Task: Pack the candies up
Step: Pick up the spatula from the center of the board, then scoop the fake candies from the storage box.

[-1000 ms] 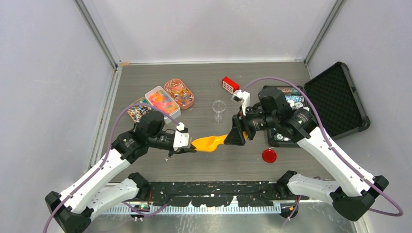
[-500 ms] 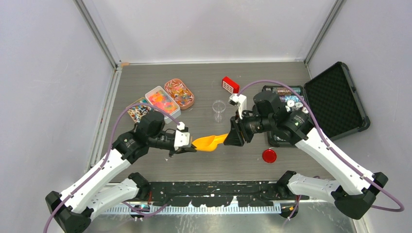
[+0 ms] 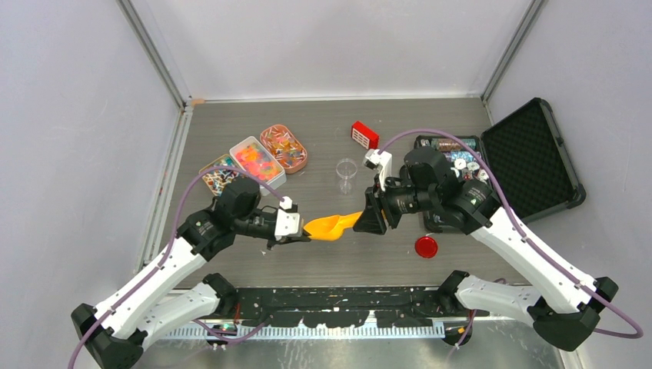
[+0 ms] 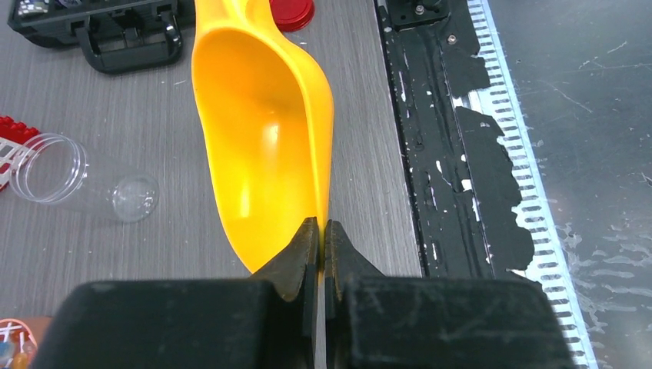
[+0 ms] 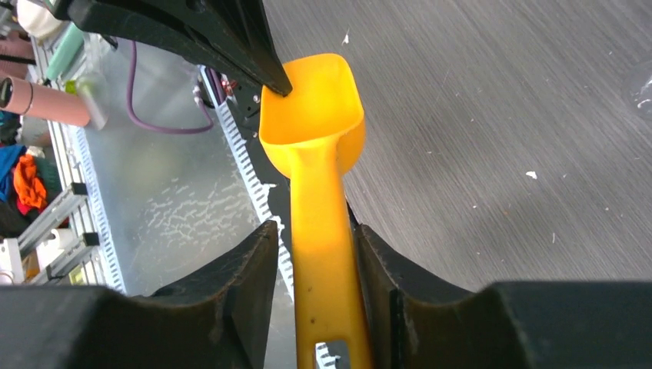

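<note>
The candies lie in three small trays at the back left: orange and red gummies (image 3: 254,160), wrapped pieces (image 3: 283,147) and multicoloured ones (image 3: 217,176). A yellow scoop (image 3: 330,225) hangs empty above the table between both grippers. My left gripper (image 3: 301,229) is shut on the rim of the scoop's bowl (image 4: 261,131), its tips (image 4: 321,231) pinching the edge. My right gripper (image 3: 369,218) straddles the scoop's handle (image 5: 319,231). Its jaws stand apart, with a gap showing on one side of the handle. The left fingers (image 5: 231,38) also show at the bowl in the right wrist view.
A clear plastic cup (image 3: 347,171) stands behind the scoop; it also shows in the left wrist view (image 4: 77,181). A red striped box (image 3: 364,134) sits further back. A red lid (image 3: 426,247) lies front right. An open black case (image 3: 530,154) with poker chips (image 3: 464,161) is at the right.
My right arm has shifted slightly. The left arm and the scoop have barely moved.
</note>
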Robot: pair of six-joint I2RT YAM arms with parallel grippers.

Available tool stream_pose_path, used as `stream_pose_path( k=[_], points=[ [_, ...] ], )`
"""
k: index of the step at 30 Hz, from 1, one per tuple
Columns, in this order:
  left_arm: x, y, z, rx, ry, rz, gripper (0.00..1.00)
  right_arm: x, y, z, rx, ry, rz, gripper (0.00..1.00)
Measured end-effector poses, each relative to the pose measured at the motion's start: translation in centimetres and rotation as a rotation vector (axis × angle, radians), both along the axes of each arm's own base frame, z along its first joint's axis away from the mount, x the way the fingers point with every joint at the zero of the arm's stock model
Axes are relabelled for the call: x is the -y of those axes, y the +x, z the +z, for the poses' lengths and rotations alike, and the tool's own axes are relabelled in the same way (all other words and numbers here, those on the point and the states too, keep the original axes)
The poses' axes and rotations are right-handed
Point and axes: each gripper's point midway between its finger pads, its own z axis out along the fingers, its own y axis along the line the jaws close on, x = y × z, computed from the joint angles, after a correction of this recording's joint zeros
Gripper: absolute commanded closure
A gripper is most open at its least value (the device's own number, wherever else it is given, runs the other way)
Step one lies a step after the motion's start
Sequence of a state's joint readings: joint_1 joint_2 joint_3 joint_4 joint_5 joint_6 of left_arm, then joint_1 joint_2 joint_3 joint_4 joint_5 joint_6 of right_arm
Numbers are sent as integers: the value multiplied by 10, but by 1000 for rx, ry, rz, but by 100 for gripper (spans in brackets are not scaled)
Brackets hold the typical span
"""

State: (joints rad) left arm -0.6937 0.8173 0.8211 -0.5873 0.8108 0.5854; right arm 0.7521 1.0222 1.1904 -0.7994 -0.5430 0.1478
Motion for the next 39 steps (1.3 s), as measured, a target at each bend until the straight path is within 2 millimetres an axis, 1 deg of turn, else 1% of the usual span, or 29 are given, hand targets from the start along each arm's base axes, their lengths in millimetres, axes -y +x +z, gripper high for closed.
stream_pose_path(
  k=[1, 2, 3, 5, 10, 11, 12, 14, 15, 16, 20, 21, 22, 23, 28, 31, 33, 35, 37, 38, 39],
  points=[
    [0, 0, 0, 2, 0, 0, 100, 0, 1, 2, 5, 6, -5, 59],
    [0, 0, 0, 5, -1, -1, 100, 0, 1, 4, 13, 14, -7, 67],
    [0, 0, 0, 6, -2, -1, 100, -1, 1, 7, 20, 24, -9, 73],
    [0, 0, 1, 16, -9, -3, 100, -1, 0, 11, 26, 39, -8, 76],
    [-2, -2, 3, 25, -17, -4, 100, -1, -1, 12, 31, 44, -5, 99],
    [-2, -2, 3, 25, -17, -5, 100, -1, -1, 12, 31, 44, -4, 100],
    [-2, -2, 3, 25, -16, -3, 96, -1, -1, 12, 31, 44, -3, 100],
    [-2, 0, 2, 26, -13, 7, 76, -1, -1, 12, 29, 43, -1, 100],
    [-3, 2, 2, 32, -11, 23, 60, -1, 0, 11, 29, 41, -3, 100],
    [-4, 6, 2, 46, -9, 43, 52, -1, 1, 11, 30, 39, -9, 100],
    [-13, 17, 1, 102, -7, 141, 33, 1, 9, 13, 59, 34, -54, 100],
    [-17, 21, 3, 124, -13, 174, 23, 2, 12, 14, 72, 35, -70, 100],
    [-20, 23, 5, 143, -21, 198, 11, 3, 15, 16, 88, 38, -88, 100],
    [-23, 25, 8, 161, -31, 226, 2, 5, 21, 19, 112, 40, -119, 100],
    [-41, 40, 23, 242, -95, 391, 0, 13, 46, 30, 202, 47, -256, 100],
    [-59, 58, 32, 255, -118, 565, 0, 16, 67, 28, 222, 11, -345, 100],
    [-76, 75, 35, 246, -112, 726, 0, 14, 83, 26, 221, -23, -399, 100],
    [-98, 93, 38, 240, -96, 906, 0, 10, 101, 25, 222, -59, -449, 100],
    [-116, 106, 41, 239, -80, 1049, 0, 5, 118, 22, 221, -95, -489, 100],
    [-129, 112, 42, 237, -72, 1143, 0, 2, 125, 21, 222, -107, -504, 100],
    [-136, 116, 43, 232, -69, 1203, 0, -1, 132, 19, 220, -125, -517, 100]
  ],
)
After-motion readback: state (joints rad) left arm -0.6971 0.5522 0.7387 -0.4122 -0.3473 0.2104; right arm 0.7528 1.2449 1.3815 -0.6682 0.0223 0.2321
